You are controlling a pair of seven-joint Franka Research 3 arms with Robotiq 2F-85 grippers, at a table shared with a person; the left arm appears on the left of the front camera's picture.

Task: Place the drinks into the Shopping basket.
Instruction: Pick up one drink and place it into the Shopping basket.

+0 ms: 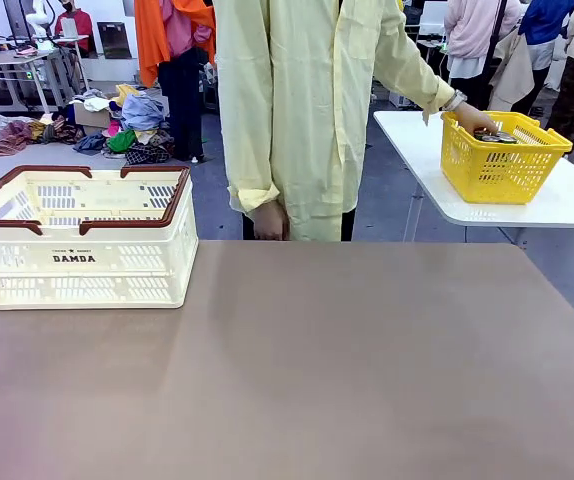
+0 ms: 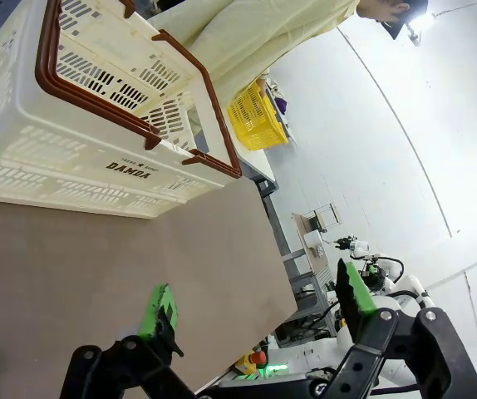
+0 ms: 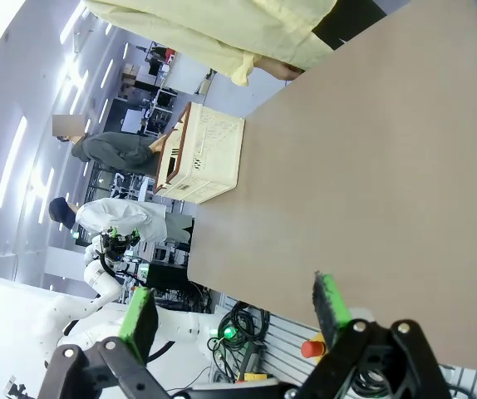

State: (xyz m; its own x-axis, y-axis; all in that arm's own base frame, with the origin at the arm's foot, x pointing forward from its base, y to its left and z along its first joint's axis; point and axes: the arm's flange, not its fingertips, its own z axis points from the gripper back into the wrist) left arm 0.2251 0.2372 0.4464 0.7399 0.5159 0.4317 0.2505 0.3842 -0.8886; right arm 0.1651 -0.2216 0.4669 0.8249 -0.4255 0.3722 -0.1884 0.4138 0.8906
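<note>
Both the left pincer (image 2: 255,298) and the right pincer (image 3: 235,306) hang with jaws apart over the bench (image 1: 317,380). The Shopping basket (image 1: 77,240), lettered "DAMDA", sits far left. A person's hand (image 1: 472,120) is in a yellow basket (image 1: 502,170) far right.

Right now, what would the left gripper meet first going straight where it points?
The open left gripper would probably reach bare tabletop first, just beside the corner of the Shopping basket; depth unclear.

The Shopping basket (image 1: 79,237) bears black "DAMDA" lettering on its near side, beneath smaller unreadable print.
</note>
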